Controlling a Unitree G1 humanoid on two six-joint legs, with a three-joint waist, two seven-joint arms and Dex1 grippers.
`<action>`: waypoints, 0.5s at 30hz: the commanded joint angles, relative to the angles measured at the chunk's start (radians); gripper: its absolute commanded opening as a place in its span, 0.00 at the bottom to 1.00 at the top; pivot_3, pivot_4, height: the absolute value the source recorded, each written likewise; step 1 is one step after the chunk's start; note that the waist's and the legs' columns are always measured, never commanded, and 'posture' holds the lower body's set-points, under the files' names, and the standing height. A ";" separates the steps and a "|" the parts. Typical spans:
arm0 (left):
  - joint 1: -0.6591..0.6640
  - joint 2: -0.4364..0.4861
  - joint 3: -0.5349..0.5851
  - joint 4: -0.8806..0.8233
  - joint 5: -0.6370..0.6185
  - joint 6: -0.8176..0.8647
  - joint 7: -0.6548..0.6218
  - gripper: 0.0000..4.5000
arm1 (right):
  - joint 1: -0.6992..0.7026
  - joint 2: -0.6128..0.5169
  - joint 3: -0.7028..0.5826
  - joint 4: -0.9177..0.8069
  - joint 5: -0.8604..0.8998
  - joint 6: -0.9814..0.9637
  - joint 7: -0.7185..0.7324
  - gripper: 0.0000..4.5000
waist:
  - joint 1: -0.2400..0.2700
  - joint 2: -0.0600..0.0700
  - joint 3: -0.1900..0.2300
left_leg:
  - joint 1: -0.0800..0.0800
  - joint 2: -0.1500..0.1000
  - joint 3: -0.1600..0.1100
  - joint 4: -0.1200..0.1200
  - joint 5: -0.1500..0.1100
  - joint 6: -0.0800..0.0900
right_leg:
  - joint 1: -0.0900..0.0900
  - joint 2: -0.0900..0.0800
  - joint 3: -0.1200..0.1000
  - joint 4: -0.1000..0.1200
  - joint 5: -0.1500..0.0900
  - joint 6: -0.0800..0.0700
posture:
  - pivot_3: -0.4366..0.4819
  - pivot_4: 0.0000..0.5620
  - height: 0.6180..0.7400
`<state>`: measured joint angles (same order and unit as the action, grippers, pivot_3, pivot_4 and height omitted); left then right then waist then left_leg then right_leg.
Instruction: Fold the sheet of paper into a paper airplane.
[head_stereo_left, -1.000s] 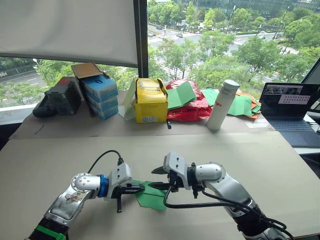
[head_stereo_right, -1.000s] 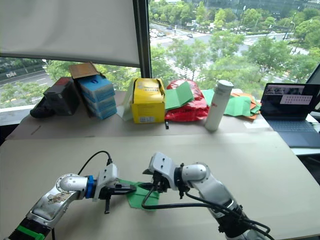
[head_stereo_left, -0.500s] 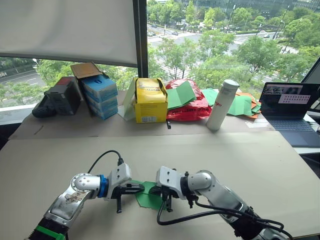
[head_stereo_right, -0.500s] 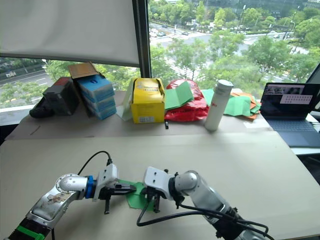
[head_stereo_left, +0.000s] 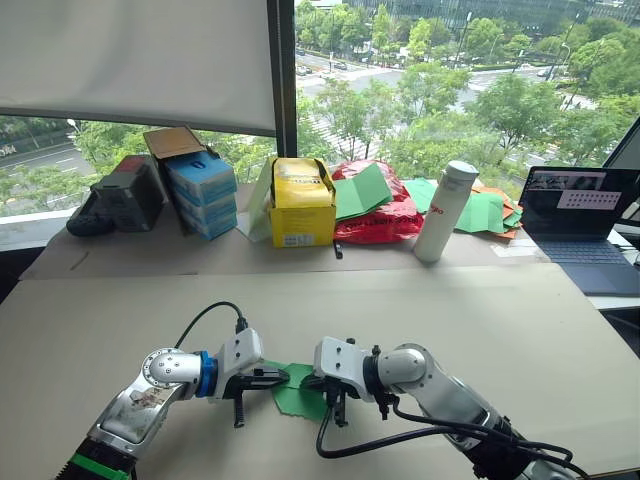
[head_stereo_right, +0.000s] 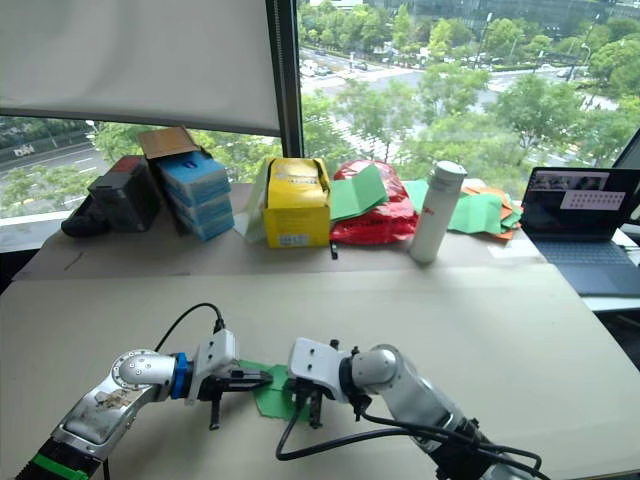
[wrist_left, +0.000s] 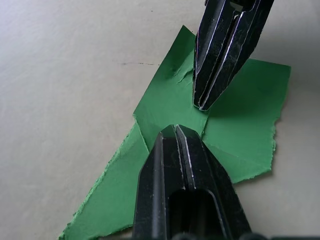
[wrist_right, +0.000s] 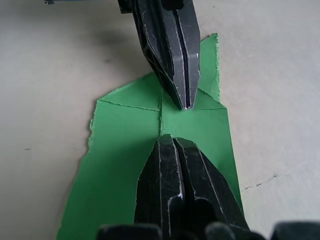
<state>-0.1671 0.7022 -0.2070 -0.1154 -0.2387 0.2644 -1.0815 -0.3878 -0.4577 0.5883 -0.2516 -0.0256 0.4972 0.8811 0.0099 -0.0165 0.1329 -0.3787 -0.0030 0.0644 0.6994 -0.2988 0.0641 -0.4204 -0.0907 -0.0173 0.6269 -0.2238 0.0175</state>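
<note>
Pressing down on the sheet of paper (head_stereo_left: 300, 396), both end effectors meet tip to tip over its folded middle. The left end effector (wrist_left: 174, 131) has its fingers closed together, resting on the green sheet where two creases converge. The right end effector (wrist_right: 167, 140), fingers likewise together, points straight at the left one, their tips just apart. A second ago the right end effector hovered higher, at the paper's far edge; it has since come down and swung in over the sheet. The paper lies flat on the tan surface (head_stereo_left: 120, 310) between them, torn-edged, partly folded.
</note>
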 joint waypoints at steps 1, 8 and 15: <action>0.022 0.018 -0.023 0.028 0.039 0.014 -0.001 0.00 | 0.057 -0.066 0.020 0.031 -0.044 0.055 0.005 0.00 | 0.002 0.000 -0.001 | 0.001 0.000 0.000 0.000 0.000 0.000 | 0.000 0.000 0.000 0.000 0.000 0.000 | 0.48 0.27 1.00; 0.020 0.020 -0.023 0.033 0.042 0.008 -0.005 0.00 | 0.127 -0.145 -0.011 -0.028 -0.033 0.082 0.006 0.00 | 0.004 0.003 -0.006 | 0.001 0.000 0.000 -0.002 0.000 0.000 | 0.000 -0.001 0.001 -0.001 0.000 0.000 | 0.48 0.27 1.00; 0.019 0.023 -0.022 0.034 0.043 0.005 -0.008 0.00 | 0.208 -0.235 -0.052 -0.065 -0.022 0.088 0.012 0.00 | 0.012 0.005 -0.010 | 0.001 0.000 0.000 -0.002 -0.001 0.001 | 0.001 -0.002 0.001 -0.003 0.000 0.000 | 0.48 0.27 1.00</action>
<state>-0.1633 0.7061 -0.2111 -0.1105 -0.2326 0.2610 -1.0852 -0.2438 -0.6265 0.5203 -0.4062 -0.0125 0.4986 0.8751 0.0218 -0.0114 0.1233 -0.3778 -0.0031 0.0644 0.6970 -0.2996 0.0652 -0.4195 -0.0934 -0.0166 0.6236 -0.2239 0.0175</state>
